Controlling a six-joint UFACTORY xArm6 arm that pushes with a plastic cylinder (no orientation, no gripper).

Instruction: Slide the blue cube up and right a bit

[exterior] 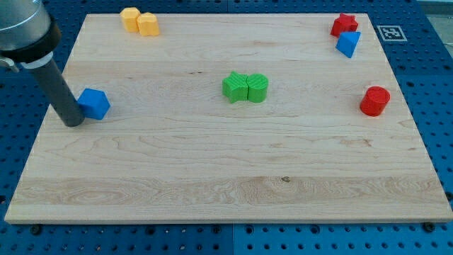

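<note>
The blue cube (94, 103) lies on the wooden board (226, 170) near its left edge. My tip (73, 122) rests on the board just left of and slightly below the cube, touching or almost touching its left side. The dark rod rises from the tip toward the view's top left.
Two yellow blocks (139, 21) sit side by side at the top left. Two green blocks (245, 87) touch each other in the middle. A red star-like block (344, 24) and a blue triangular block (348, 44) are at the top right. A red cylinder (375, 100) stands at the right.
</note>
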